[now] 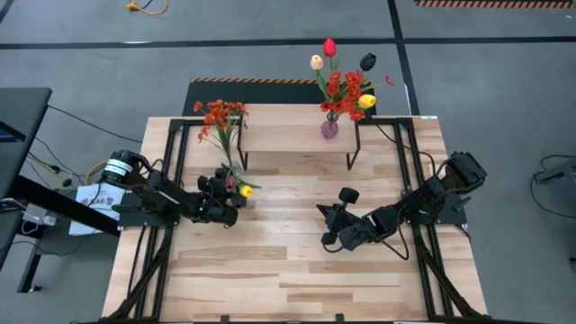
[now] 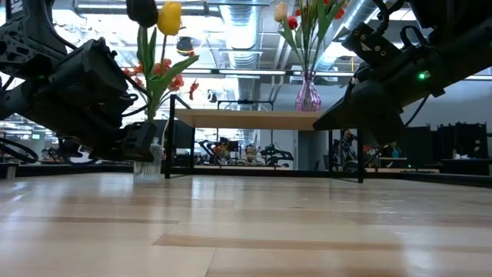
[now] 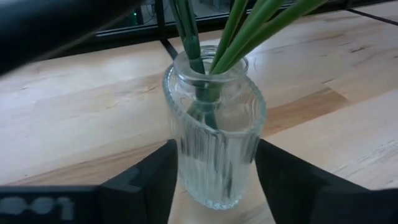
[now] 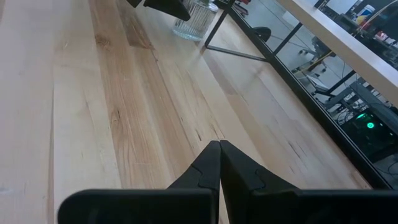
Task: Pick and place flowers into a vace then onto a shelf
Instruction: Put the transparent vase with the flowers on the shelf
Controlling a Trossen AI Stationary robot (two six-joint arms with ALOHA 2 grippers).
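A clear ribbed glass vase (image 3: pixel 214 149) stands between my left gripper's (image 3: pixel 217 186) two fingers, near the table's left middle (image 1: pixel 236 186). It holds green stems with a red-orange spray (image 1: pixel 219 117), a yellow tulip (image 2: pixel 169 17) and a dark tulip (image 2: pixel 142 9). The shelf (image 1: pixel 288 126) stands at the table's far side. On its plank rests a purple vase (image 1: pixel 330 128) with red, cream, yellow and dark flowers (image 1: pixel 346 85). My right gripper (image 4: pixel 219 146) is shut, touching nothing, just above the table's right middle (image 1: pixel 326 225). My left gripper has the clear vase's ribbed body (image 3: pixel 186 155) pinched between its two fingers (image 3: pixel 152 183), one on each side wall. The fingers come in level from the table's left. The vase is upright. Its base (image 3: pixel 214 202) rests on the table.
The shelf's thin black legs (image 4: pixel 224 28) stand just beyond the clear vase (image 4: pixel 194 18). The left part of the plank (image 2: pixel 231 119) is bare. Open wood lies between the two grippers (image 1: pixel 279 225). Black frame rails run along both table sides (image 1: pixel 171 153).
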